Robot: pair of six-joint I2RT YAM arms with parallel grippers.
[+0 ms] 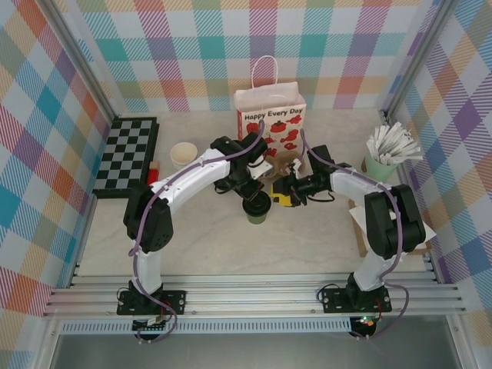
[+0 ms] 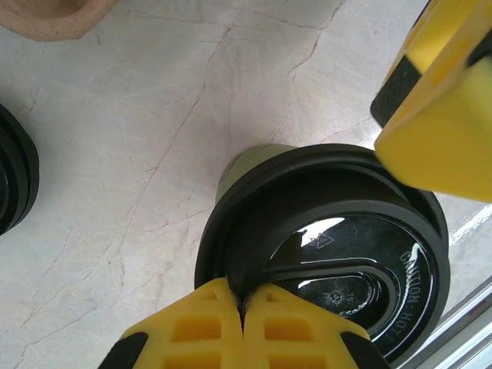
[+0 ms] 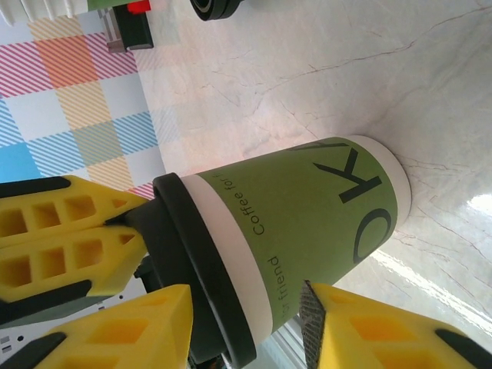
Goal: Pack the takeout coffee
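The takeout coffee [image 1: 256,210], a cream cup with a green band and a black lid, stands upright on the table in front of the bag. My left gripper [image 2: 243,301] is shut on the rim of the lid [image 2: 330,254], and from above it sits over the cup [image 1: 257,191]. My right gripper [image 3: 246,307] is at the cup's right side [image 1: 283,192], level with its upper part. Its yellow fingers [image 3: 115,334] stand apart, with the cup's white band and green wall [image 3: 307,207] showing between the tips. Whether they touch the cup I cannot tell.
A paper bag [image 1: 269,123] printed with red fruit stands open just behind the cup. A chessboard [image 1: 127,154] and a lidless cup stack [image 1: 184,155] lie at the left. A mint cup of white sticks [image 1: 388,150] stands at the right. Black lids [image 2: 11,177] sit nearby.
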